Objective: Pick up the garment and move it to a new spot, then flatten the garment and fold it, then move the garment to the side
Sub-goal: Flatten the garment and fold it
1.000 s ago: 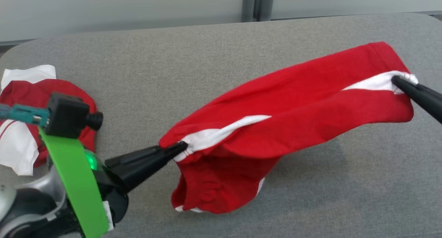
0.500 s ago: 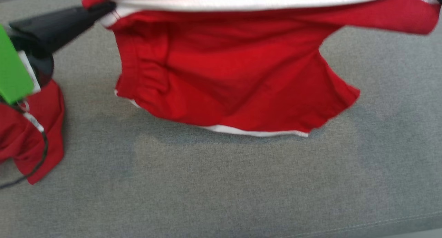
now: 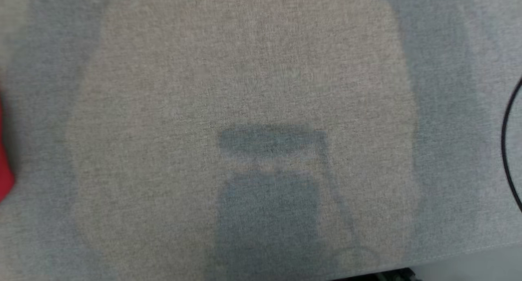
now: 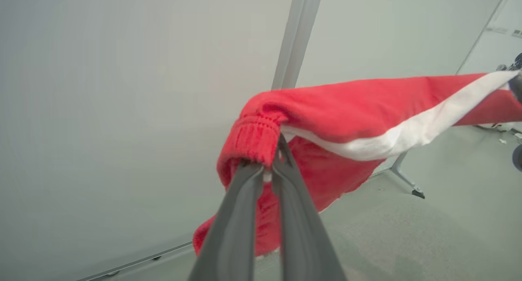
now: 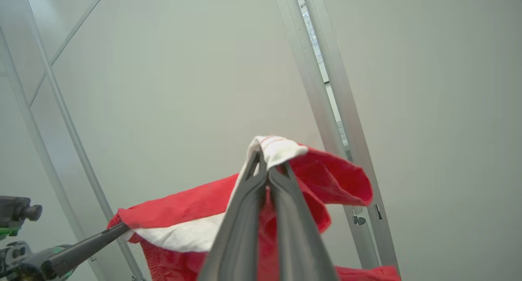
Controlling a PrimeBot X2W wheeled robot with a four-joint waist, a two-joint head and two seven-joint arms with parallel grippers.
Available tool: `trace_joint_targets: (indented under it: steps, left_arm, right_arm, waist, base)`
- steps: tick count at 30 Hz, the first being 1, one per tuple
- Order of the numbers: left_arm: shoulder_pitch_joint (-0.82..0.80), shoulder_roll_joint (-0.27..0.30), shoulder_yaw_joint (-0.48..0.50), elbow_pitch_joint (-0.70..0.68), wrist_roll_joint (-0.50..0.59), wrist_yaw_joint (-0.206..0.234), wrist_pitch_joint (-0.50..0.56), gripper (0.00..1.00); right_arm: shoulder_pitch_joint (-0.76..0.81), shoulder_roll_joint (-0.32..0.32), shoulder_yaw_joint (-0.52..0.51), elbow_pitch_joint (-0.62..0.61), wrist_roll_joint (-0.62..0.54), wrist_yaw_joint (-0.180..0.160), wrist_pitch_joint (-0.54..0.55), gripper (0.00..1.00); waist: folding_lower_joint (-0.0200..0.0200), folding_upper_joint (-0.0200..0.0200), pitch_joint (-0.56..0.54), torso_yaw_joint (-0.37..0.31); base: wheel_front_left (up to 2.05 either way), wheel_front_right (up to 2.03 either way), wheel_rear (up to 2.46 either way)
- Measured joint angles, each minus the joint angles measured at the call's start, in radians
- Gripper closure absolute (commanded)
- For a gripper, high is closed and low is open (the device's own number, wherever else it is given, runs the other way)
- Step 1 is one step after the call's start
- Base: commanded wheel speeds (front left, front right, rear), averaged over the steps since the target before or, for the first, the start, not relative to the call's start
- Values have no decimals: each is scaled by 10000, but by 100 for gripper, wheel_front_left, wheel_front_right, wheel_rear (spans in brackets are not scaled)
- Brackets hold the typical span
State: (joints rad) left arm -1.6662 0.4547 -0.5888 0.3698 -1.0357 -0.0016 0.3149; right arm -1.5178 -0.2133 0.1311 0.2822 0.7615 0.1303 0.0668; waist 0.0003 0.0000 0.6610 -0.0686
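Observation:
The garment [image 4: 350,105] is red with a white stripe and hangs stretched in the air between both grippers, in front of pale wall panels. My left gripper [image 4: 271,169] is shut on its ribbed red hem, with cloth drooping below the fingers. My right gripper [image 5: 267,167] is shut on the white-striped end of the garment [image 5: 183,209]. In the right wrist view the left gripper's fingers [image 5: 106,236] hold the far corner at the lower left. The right gripper's dark tip shows at the right edge of the left wrist view.
The head view looks straight down at the grey fabric table [image 3: 261,69], crossed by soft shadows. A sliver of red cloth [image 3: 3,167] sits at its left edge and a black cable [image 3: 507,150] curves at its right edge. The table's front edge runs along the bottom right.
Both grippers have swung the stretched garment level out of the head view. The head camera has tilted down toward the near part of the table.

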Motion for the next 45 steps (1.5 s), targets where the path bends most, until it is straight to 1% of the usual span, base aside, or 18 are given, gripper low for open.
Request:
trace_joint_targets:
  steps: [1,3,6,9,12,14,16,17,22,26,29,31,34,36,39,41,43,45]
  left_arm:
    - [-157,-69,-194,357,366,-316,-301,100]
    - [-141,-364,-353,1104,573,-614,-918,100]
    - [781,-621,-840,2050,813,-1051,-1816,100]
    - [2241,-688,-1331,2830,765,-1220,-2573,100]
    - [3253,-658,-1684,3066,387,-1262,-3026,100]
    - [3969,-546,-2019,2775,59,-1266,-3244,100]
    - [4472,-328,-2318,2374,-316,-1271,-3356,100]
    - [4472,-328,-2318,2374,-316,-1271,-3356,100]
    - [6233,477,-2987,913,-1304,-1273,-3802,100]
    - [8149,1110,-3262,-479,-2173,-1273,-4238,100]
    - [9713,1653,-3578,-1609,-2464,-1269,-4418,100]
    - [10835,1985,-3724,-2493,-2811,-1062,-4623,100]
    - [12526,2487,-4050,-3908,-3112,-437,-4957,100]
    - [13546,2809,-4232,-4941,-3340,-117,-5195,100]
    - [14646,3166,-4000,-6324,-3678,328,-5545,100]
    - [15222,3471,-3718,-7457,-3900,660,-5641,100]
    - [15409,3708,-3584,-7969,-3904,920,-5662,100]
    - [15355,4008,-3478,-8450,-3998,1124,-5457,100]
  right_arm:
    - [-268,161,56,313,-173,2,-282,100]
    - [-384,257,360,915,-217,0,-485,100]
    - [444,268,1043,1538,117,2,-872,100]
    - [1945,-52,1918,1772,637,0,-1189,100]
    - [3189,-606,2871,1473,1244,2,-1427,100]
    - [4072,-1022,3344,1074,1862,0,-1624,100]
    - [4909,-1603,3699,593,2290,2,-1908,100]
    - [4909,-1603,3699,593,2290,2,-1908,100]
    - [7177,-3005,4368,-566,3290,2,-2548,100]
    - [8998,-4063,4418,-1574,3875,2,-2892,100]
    - [10611,-4782,4355,-2449,4284,2,-3009,100]
    - [11767,-5302,4243,-3081,4606,2,-3066,100]
    - [13582,-5975,3912,-4033,5141,2,-3150,100]
    - [14840,-6429,3601,-4727,5465,4,-3173,100]
    - [16400,-6995,3317,-5739,5923,2,-3212,100]
    - [17030,-7402,2915,-6456,6107,2,-3237,100]
    - [16893,-7440,2633,-6821,6263,2,-3219,100]
    - [16356,-7409,2525,-6926,6360,2,-2976,100]
  waist:
    - [0,0,185,-17]
    - [0,0,530,-49]
    - [0,0,947,-100]
    - [1,0,1056,-182]
    - [-1,0,913,-230]
    - [-1,0,758,-270]
    - [-4,0,585,-293]
    - [-4,0,585,-293]
    - [-4,0,-22,-302]
    - [-4,1,-748,-286]
    - [-5,0,-1305,-270]
    - [-5,0,-1657,-262]
    - [-5,0,-2114,-259]
    - [-5,0,-2360,-257]
    - [-5,0,-2590,-264]
    - [-5,0,-2565,-299]
    - [-4,0,-2471,-330]
    - [-4,0,-2360,-359]
  base:
    - [0,0,0]
    - [0,0,0]
    - [0,0,0]
    - [0,0,0]
    - [0,0,0]
    - [0,0,0]
    - [0,0,0]
    - [0,0,0]
    - [0,0,0]
    - [0,0,0]
    - [0,0,0]
    - [0,0,0]
    - [0,0,0]
    - [0,0,0]
    - [0,0,0]
    - [0,0,0]
    - [0,0,0]
    - [0,0,0]
